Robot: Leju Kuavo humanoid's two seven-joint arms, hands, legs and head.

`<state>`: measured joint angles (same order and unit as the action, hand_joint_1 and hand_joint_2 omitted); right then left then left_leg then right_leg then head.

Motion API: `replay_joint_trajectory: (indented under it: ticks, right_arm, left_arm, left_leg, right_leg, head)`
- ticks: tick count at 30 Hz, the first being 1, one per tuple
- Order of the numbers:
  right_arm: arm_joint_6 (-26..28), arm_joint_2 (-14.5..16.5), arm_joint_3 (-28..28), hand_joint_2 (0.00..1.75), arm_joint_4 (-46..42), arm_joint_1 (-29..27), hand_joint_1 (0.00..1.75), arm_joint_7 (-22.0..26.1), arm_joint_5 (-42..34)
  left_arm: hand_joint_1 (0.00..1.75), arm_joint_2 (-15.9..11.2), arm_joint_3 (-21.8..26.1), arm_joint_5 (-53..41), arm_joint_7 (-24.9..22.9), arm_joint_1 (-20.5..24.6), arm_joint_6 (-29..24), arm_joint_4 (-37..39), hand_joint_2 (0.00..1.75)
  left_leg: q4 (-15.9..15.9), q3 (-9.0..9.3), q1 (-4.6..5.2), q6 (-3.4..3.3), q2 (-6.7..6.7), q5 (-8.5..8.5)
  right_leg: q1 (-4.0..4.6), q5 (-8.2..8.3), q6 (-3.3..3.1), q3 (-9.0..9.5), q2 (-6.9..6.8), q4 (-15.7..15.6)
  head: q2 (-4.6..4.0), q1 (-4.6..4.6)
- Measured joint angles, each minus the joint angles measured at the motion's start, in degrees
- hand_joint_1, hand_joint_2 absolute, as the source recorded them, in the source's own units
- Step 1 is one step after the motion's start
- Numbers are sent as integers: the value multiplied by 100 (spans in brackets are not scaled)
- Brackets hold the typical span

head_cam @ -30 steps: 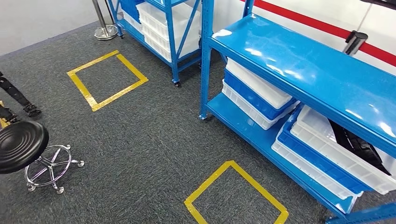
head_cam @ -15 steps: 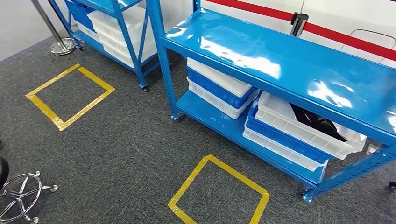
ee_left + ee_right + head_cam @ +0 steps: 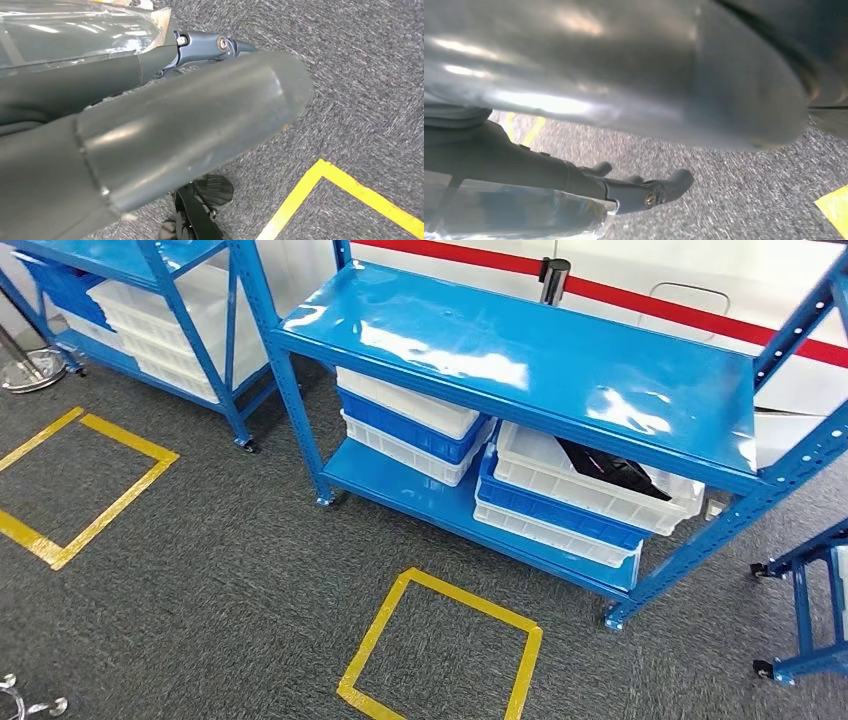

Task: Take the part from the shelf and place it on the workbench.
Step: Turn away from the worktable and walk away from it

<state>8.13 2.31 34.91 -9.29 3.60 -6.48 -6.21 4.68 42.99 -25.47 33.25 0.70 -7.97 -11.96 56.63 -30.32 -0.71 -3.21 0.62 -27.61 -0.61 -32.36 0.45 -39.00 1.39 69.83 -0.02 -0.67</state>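
In the head view a black part (image 3: 612, 469) lies in a white bin (image 3: 590, 490) on the lower level of the blue shelf (image 3: 520, 360), under its glossy top board. That bin sits on a blue bin and another white one. My left hand (image 3: 190, 115) hangs over the grey carpet; its thick thumb is close to the camera, its darker fingers (image 3: 220, 45) lie stretched out, and it holds nothing. My right hand (image 3: 624, 75) hangs the same way, with its fingers (image 3: 649, 192) extended and nothing in them.
A yellow tape square (image 3: 440, 650) marks the carpet in front of the shelf, and another (image 3: 70, 480) lies to the left. A second blue shelf with white bins (image 3: 170, 300) stands at the left. A wheeled blue frame (image 3: 810, 610) stands at the right.
The camera has turned: the whole scene has slid left, and the shelf with the black part now stands in the middle. The stool has slipped out at the lower left.
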Motion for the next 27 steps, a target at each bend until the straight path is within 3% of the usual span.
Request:
replay_joint_trajectory:
  ticks: [2,3,5,6,8,10,11,13,15,16,17,18,19,21,23,25,27]
  right_arm:
    - [-4,-5,16,0,0,-3,0,-18,3]
    - [-4,-9,25,0,0,-5,0,-29,5]
    - [-4,-18,38,0,0,-5,0,-43,8]
    - [-4,-17,46,0,0,3,0,-47,9]
    - [-5,-16,63,0,1,12,0,-47,8]
    - [-9,-21,74,0,3,5,0,-47,7]
    - [-12,-24,75,0,4,-1,0,-48,5]
    - [-19,-29,77,0,5,1,0,-53,2]
    - [-25,-31,78,0,7,6,0,-58,0]
    - [-30,-30,78,0,7,6,0,-59,-1]
    - [-34,-28,78,0,7,1,0,-59,-2]
    - [-40,-28,78,0,7,-4,0,-59,-4]
    - [-45,-28,78,0,7,-7,0,-60,-7]
    - [-48,-22,78,0,7,-2,0,-59,-9]
    - [-48,-9,78,0,7,12,0,-51,-8]
    - [-38,-3,84,0,7,10,0,13,20]
    - [-14,-5,104,0,8,0,0,103,68]
  left_arm:
    - [0,11,26,-13,-3,-6,-17,0,0]
    - [0,19,32,-25,-3,-6,-24,0,0]
    - [0,37,36,-56,-3,-5,-36,-1,0]
    - [0,40,37,-67,-3,-7,-42,-2,0]
    - [0,42,39,-87,-4,-3,-50,-8,0]
    - [0,48,40,-102,-6,23,-49,-18,0]
    - [0,53,39,-107,-7,39,-46,-22,0]
    - [0,63,39,-128,-5,47,-37,-28,0]
    - [0,64,40,-148,-4,24,-32,-28,0]
    - [0,63,41,-154,-3,11,-32,-28,0]
    - [0,62,42,-158,-1,3,-32,-28,0]
    - [0,62,42,-166,1,0,-32,-28,0]
    - [0,63,42,-172,2,0,-32,-28,0]
    - [0,59,48,-183,-5,0,-35,-28,0]
    - [0,53,67,-192,-29,-1,-45,-28,0]
    - [0,51,97,-203,-70,9,-67,-31,0]
    - [0,56,126,-213,-104,25,-93,-34,0]
  left_leg:
    - [2,-11,3,5,179,-6]
    - [5,-11,-1,16,258,-12]
    - [20,11,-11,66,400,-37]
    - [36,27,-3,110,461,-64]
    - [63,72,9,206,573,-106]
    - [55,119,-23,286,674,-124]
    - [76,132,-53,324,637,-159]
    - [402,12,-96,376,348,-421]
    - [1122,-316,-105,378,33,-819]
    - [1462,-485,-103,371,-24,-946]
    - [1654,-593,-102,359,-48,-967]
    - [1644,-612,-101,338,-64,-871]
    - [1423,-529,-100,310,-93,-682]
    - [691,-220,-97,236,-342,-271]
    - [235,-28,-78,198,-563,-130]
    - [144,0,-37,164,-514,-133]
    - [50,26,-31,94,-403,-62]
  right_leg:
    - [-50,-112,72,-183,-62,403]
    - [-80,-46,141,-108,-98,293]
    - [-140,211,280,327,-298,-448]
    - [-145,321,310,542,-440,-810]
    - [-127,420,257,737,-572,-1158]
    - [-97,444,151,724,-453,-1169]
    - [-102,452,113,726,-391,-1178]
    - [-124,481,28,752,-262,-1195]
    - [-99,502,-33,734,-126,-1194]
    - [-77,508,-49,727,-50,-1193]
    - [-58,513,-58,725,26,-1191]
    - [-43,516,-62,728,107,-1190]
    - [-34,518,-64,736,187,-1190]
    - [-17,522,-56,744,341,-1185]
    - [-9,537,-25,718,465,-1179]
    - [-27,570,44,660,563,-1195]
    - [-30,528,85,573,421,-1102]
  head:
    - [0,-3]
    - [0,-6]
    - [0,-9]
    - [0,-10]
    - [0,10]
    - [0,31]
    - [0,31]
    - [0,44]
    - [0,61]
    - [0,63]
    - [0,64]
    - [0,64]
    - [0,63]
    - [0,63]
    - [0,59]
    - [0,62]
    - [0,54]
